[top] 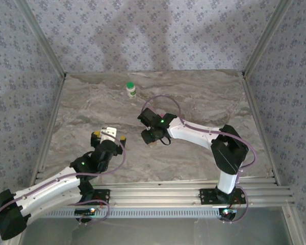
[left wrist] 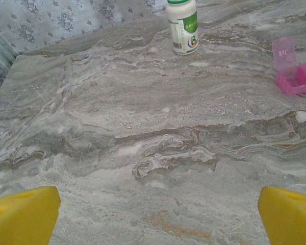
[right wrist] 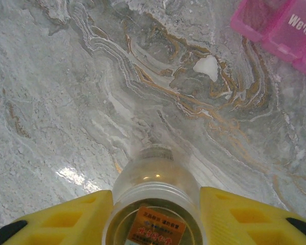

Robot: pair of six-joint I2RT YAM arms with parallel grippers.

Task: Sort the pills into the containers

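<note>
A clear amber-tinted vial (right wrist: 155, 178) sits between the yellow fingers of my right gripper (right wrist: 156, 198), which touch it on both sides. Its orange-labelled cap faces the camera and its base points away, towards the marble table. Past it, a white patch of the marble shows beside the pink pill case (right wrist: 280, 25), whose lids stand up. The white bottle with green cap (top: 131, 90) stands upright at the back. My left gripper (left wrist: 158, 204) hangs open over bare table, with the bottle (left wrist: 183, 25) and the pill case (left wrist: 295, 76) far ahead of it.
The marble table (top: 204, 97) is fenced by metal rails and patterned walls on three sides. The right arm (top: 194, 133) reaches in towards the middle, and the left arm (top: 86, 163) lies near the front left.
</note>
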